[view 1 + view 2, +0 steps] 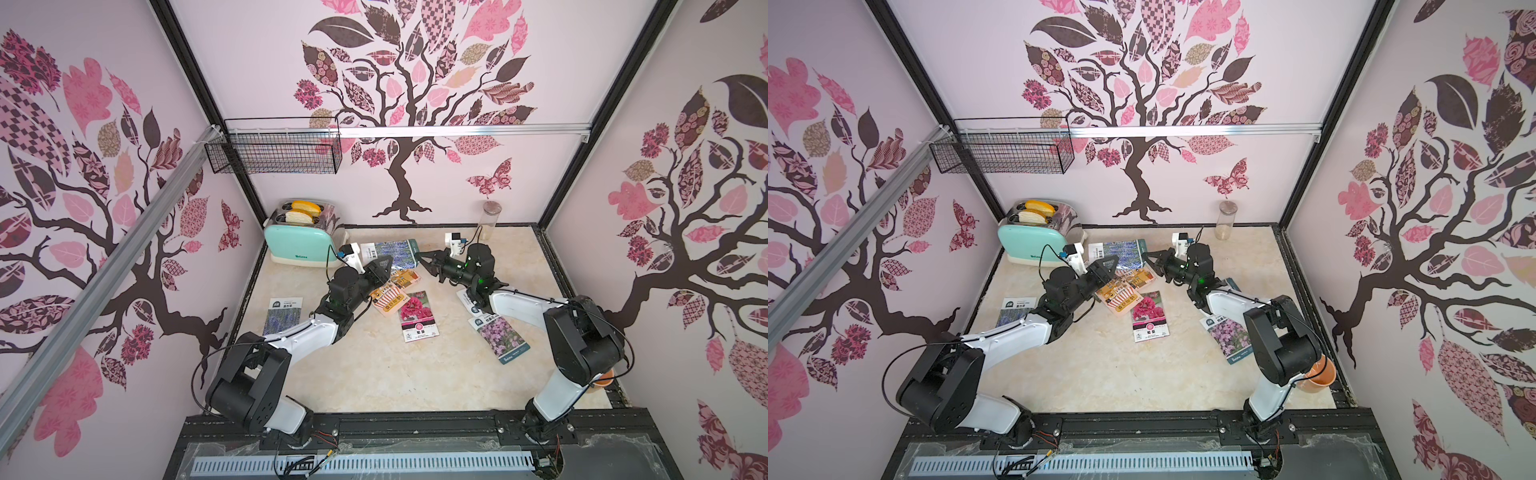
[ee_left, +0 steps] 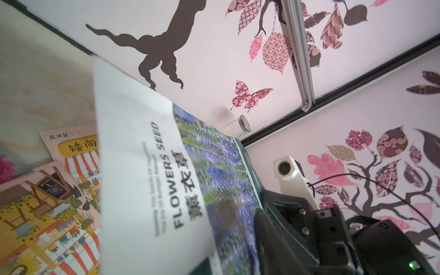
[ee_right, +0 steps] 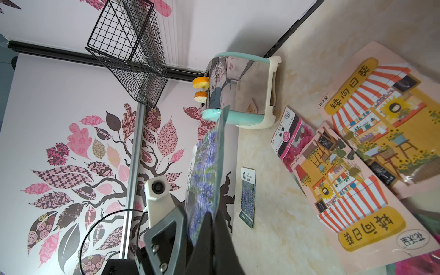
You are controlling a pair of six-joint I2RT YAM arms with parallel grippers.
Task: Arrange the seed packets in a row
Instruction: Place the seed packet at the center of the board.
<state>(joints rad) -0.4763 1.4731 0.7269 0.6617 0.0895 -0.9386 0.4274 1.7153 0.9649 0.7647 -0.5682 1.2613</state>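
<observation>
A blue lavender seed packet [image 1: 399, 249] [image 2: 147, 166] hangs above the table's back middle, between both arms. My right gripper [image 1: 426, 257] [image 3: 212, 221] is shut on its dark green end. My left gripper [image 1: 384, 266] [image 2: 258, 221] has its jaws around the other part. One finger lies on the printed face and the other is hidden, and the jaws do not pinch it yet. On the table lie another lavender packet [image 1: 282, 318], two overlapping orange shop packets [image 1: 388, 301], a magenta bloom packet [image 1: 417, 316] and a lilac packet [image 1: 500, 338]. A further packet [image 1: 467, 301] lies mostly under the right arm.
A mint toaster [image 1: 297, 239] with bread stands at the back left. A clear jar [image 1: 490, 220] stands at the back wall. A wire basket [image 1: 274, 149] hangs on the wall above. An orange cup [image 1: 1318, 376] sits by the right arm's base.
</observation>
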